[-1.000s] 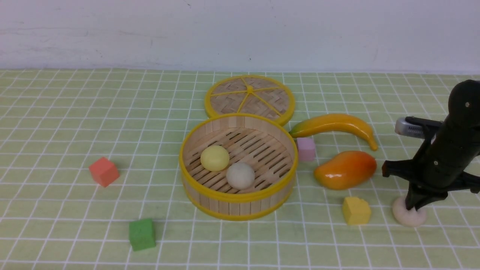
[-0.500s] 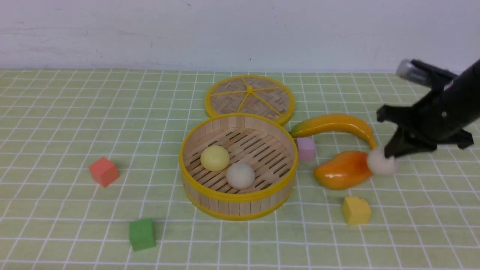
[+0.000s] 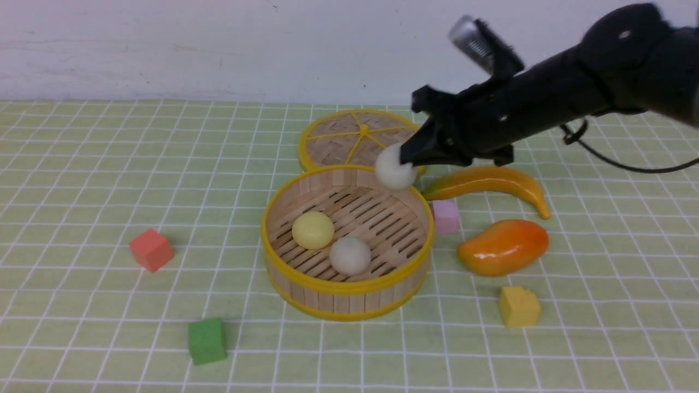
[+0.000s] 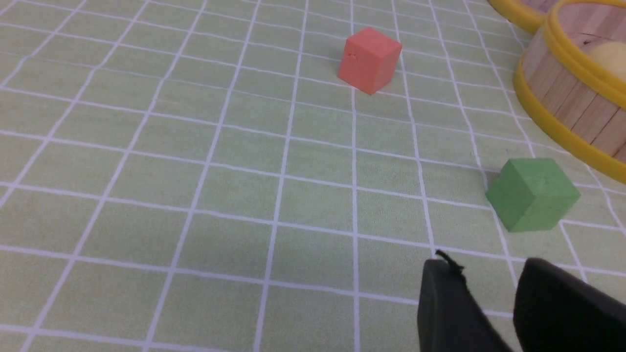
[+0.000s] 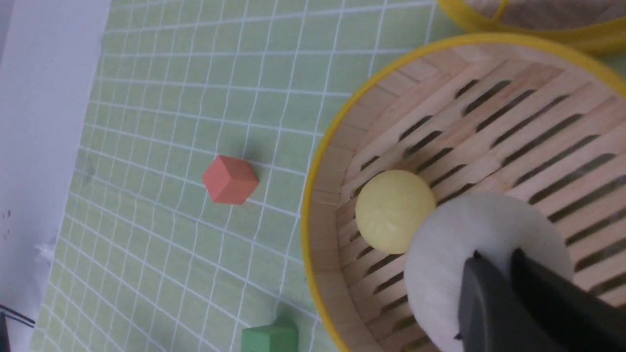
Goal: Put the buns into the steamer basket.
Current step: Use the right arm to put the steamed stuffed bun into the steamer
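Two buns (image 3: 330, 243) already inside the steamer basket (image 3: 347, 288); third bun (image 3: 394, 168), lifted from the desk (image 3: 82, 180) moments ago, now above the far rim, pinched by right hand (image 3: 405, 157). Only release remaining.

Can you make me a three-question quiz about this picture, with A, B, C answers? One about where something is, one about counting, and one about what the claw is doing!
1. Where is the pink cube?
A. Beside the steamer basket, on its right
B. Inside the basket
C. On the lid

2. How many buns lie in the basket?
A. None
B. Two
C. Four

3. What is the right claw doing?
A. Resting on the table
B. Holding the banana
C. Holding a white bun over the basket

Answers:
1 A, the pink cube sits by the basket's outer wall.
2 B, a yellow bun and a white bun lie on the slats.
3 C, the claw pinches the bun above the far rim.
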Controlling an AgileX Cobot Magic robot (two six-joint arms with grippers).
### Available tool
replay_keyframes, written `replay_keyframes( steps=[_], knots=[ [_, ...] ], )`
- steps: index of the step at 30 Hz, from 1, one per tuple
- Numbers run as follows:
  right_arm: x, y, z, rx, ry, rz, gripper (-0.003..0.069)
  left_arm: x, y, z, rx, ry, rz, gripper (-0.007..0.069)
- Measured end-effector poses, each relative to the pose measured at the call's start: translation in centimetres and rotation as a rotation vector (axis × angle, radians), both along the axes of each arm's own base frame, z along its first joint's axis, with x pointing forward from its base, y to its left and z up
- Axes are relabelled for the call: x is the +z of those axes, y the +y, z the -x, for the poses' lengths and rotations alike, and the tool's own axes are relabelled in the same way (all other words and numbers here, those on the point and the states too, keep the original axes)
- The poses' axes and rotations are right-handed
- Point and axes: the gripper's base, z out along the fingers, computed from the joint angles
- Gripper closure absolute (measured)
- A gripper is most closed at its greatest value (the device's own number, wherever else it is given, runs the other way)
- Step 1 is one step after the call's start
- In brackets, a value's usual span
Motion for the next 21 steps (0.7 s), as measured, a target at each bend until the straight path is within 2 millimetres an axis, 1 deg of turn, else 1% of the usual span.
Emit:
replay_keyframes(
  steps=[1,3,6,9,10,11,14,16,17,18,19,20,21],
  knots=[
    [-1.1,0.7,-0.6,0.01,-0.011,0.015,0.0614,0.0,0.0,0.0,0.0,0.0,0.0,0.041],
    [-2.1,1.0,-1.1,0.014,-0.021,0.029,0.0611,0.0,0.0,0.0,0.0,0.0,0.0,0.0409],
    [-4.2,1.3,-1.9,0.031,-0.038,0.068,0.0603,0.0,0.0,0.0,0.0,0.0,0.0,0.0407],
    [-5.7,1.4,-2.3,0.043,-0.031,0.091,0.0593,0.0,0.0,0.0,0.0,0.0,0.0,0.0407],
    [-5.8,1.4,-2.4,0.044,-0.029,0.092,0.0592,0.0,0.0,0.0,0.0,0.0,0.0,0.0407],
    [-6.2,1.3,-2.5,0.045,-0.024,0.097,0.0575,0.0,0.0,0.0,0.0,0.0,0.0,0.0407],
    [-6.3,1.3,-2.6,0.038,-0.029,0.099,0.054,0.0,0.0,0.0,0.0,0.0,0.0,0.0407],
    [-6.3,1.3,-2.7,0.033,-0.035,0.101,0.049,0.0,0.0,0.0,0.0,0.0,0.0,0.0407],
    [-6.3,1.3,-2.7,0.032,-0.036,0.101,0.048,0.0,0.0,0.0,0.0,0.0,0.0,0.0407],
    [-6.3,1.2,-2.7,0.038,-0.041,0.115,0.0434,0.0,0.0,0.0,0.0,0.0,0.0,0.0407],
    [-6.3,1.2,-2.7,0.038,-0.041,0.115,0.0434,0.0,0.0,0.0,0.0,0.0,0.0,0.0407],
    [-6.4,1.1,-2.7,0.045,-0.044,0.13,0.0387,0.0,0.0,0.0,0.0,0.0,0.0,0.0405],
    [-6.4,1.1,-2.7,0.046,-0.045,0.131,0.0387,0.0,0.0,0.0,0.0,0.0,0.0,0.0405]
  ],
)
